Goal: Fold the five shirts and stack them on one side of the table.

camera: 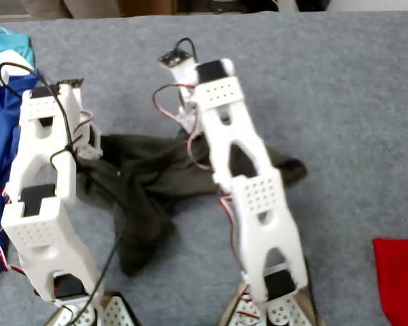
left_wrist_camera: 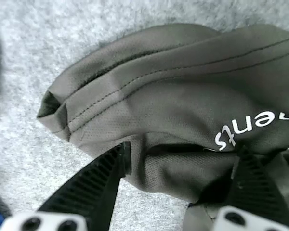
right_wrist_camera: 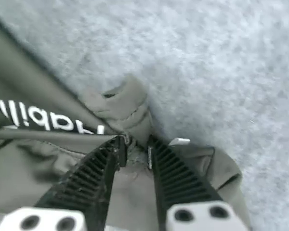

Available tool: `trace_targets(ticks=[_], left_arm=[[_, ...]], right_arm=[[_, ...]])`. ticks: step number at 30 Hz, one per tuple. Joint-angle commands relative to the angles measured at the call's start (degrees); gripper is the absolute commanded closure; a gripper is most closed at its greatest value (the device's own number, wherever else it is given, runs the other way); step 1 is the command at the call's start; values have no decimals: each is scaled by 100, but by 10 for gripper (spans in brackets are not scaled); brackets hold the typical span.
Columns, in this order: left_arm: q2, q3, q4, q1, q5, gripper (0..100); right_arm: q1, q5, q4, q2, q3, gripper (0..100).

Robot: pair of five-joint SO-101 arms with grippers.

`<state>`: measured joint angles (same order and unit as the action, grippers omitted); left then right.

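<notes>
A dark olive shirt point(camera: 146, 180) lies crumpled on the grey table point(camera: 326, 88) between the two arms. My left gripper point(camera: 93, 148) is at the shirt's left edge. In the left wrist view it point(left_wrist_camera: 183, 161) stands open, its black fingers point(left_wrist_camera: 106, 180) straddling a folded, stitched hem of the shirt point(left_wrist_camera: 173, 106) that bears white print. My right gripper point(camera: 188, 121) is at the shirt's far edge. In the right wrist view it point(right_wrist_camera: 135, 150) is shut, pinching a bunch of the olive fabric point(right_wrist_camera: 120, 108) close to the table surface.
A blue shirt point(camera: 0, 129) and a teal one point(camera: 7, 41) lie at the left edge. A red shirt point(camera: 400, 278) sits at the near right. Open grey tabletop stretches to the right and the far side.
</notes>
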<state>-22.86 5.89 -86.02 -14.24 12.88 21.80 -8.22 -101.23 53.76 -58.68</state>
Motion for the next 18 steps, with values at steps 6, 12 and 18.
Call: trace_targets(ticks=[6, 12, 18], left_arm=[[22, 229, 457, -299, 299, 664], [22, 281, 475, -325, 325, 664], [22, 281, 475, -325, 325, 664]], right_arm=[[-136, -1231, -105, -2580, 2149, 926], [-145, -2084, -88, -4462, 4198, 925], [-391, -2664, 18, -6202, 6149, 925]])
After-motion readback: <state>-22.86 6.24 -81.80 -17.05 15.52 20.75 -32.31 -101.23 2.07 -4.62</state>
